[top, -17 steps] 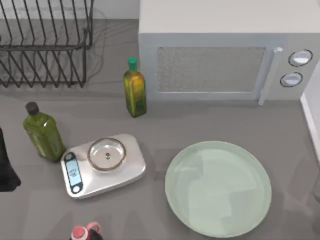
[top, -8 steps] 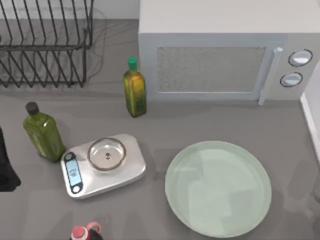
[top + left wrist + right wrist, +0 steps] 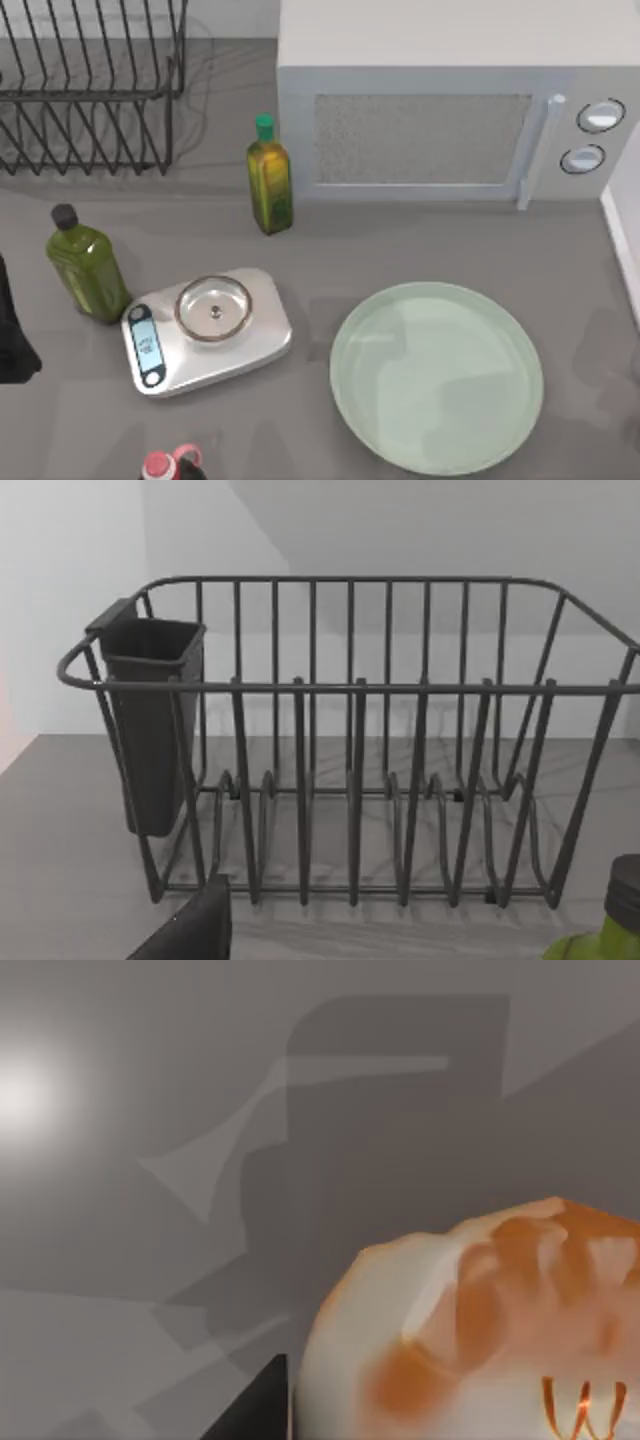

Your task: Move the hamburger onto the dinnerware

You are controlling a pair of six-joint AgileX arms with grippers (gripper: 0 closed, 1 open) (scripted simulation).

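Note:
The hamburger [image 3: 480, 1340] looms very close in the right wrist view, a pale tan lump with orange patches above the grey tabletop. A dark part of my right gripper [image 3: 258, 1405] sits right beside it, and whether it is held cannot be told. The dinnerware, a large pale green plate [image 3: 436, 378], lies at the front right of the table in the top view with nothing on it. My left arm [image 3: 12, 335] is parked at the table's left edge, and a dark piece of its gripper [image 3: 190, 930] faces the dish rack.
A microwave [image 3: 440, 120] stands at the back right and a wire dish rack [image 3: 90, 90] at the back left. A steel scale [image 3: 205, 330] carries a small glass bowl [image 3: 213, 307]. Two green bottles [image 3: 270, 175] [image 3: 85, 265] stand nearby. A red-capped bottle [image 3: 170, 465] is at the front.
A faint grey shape at the table's right edge is still partly in the top view, and the shadows across the plate have shifted slightly. The left arm has stayed put.

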